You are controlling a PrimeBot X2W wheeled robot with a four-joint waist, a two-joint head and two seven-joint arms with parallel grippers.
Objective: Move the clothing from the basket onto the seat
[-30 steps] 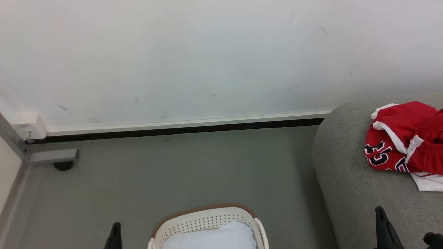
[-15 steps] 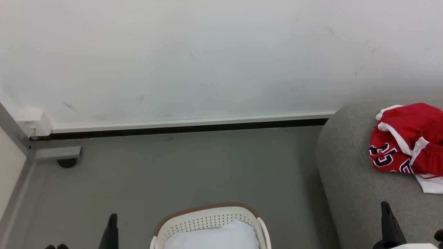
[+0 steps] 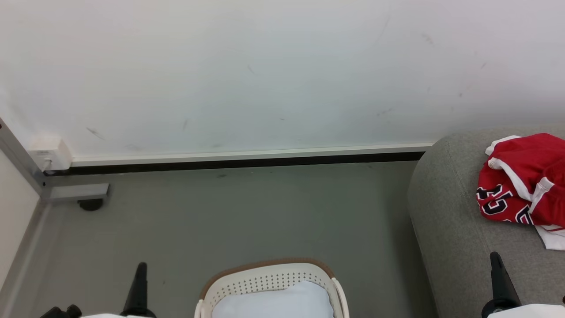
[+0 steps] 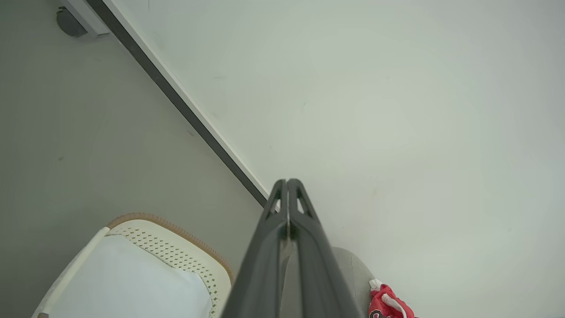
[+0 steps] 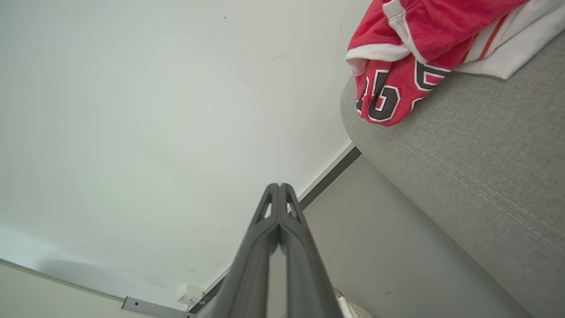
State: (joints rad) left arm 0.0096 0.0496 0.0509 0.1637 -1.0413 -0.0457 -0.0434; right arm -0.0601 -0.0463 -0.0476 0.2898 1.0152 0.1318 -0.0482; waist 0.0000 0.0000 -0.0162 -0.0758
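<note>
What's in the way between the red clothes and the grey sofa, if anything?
Nothing visible is in the way. The red clothing already lies bunched on top of the sofa, near its rounded end.

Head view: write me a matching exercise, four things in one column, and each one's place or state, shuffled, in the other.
Column one:
1. red jersey
2. laundry basket
3. pale sheet
4. left end effector

Column two:
A. standing on the floor
B. shut, holding nothing
C. lying on the grey sofa
D. lying inside the basket

Pairs: 1-C, 2-A, 3-D, 4-B
</note>
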